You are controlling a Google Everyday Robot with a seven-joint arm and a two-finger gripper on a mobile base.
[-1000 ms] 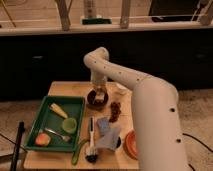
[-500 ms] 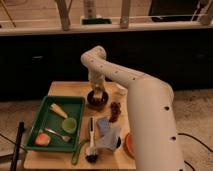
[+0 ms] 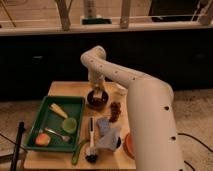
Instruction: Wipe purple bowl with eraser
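The purple bowl sits dark and small on the wooden table, just right of the green tray. My gripper reaches straight down into the bowl from the white arm that curves in from the right. A small pale block, the eraser, shows at the gripper's tip inside the bowl.
A green tray holds a pale yellow wedge, a light-green bowl, an orange piece and a utensil. A blue-grey cloth, a dish brush, dark grapes and an orange bowl lie near the front.
The gripper has shifted slightly sideways at the purple bowl. The other objects lie where they were.
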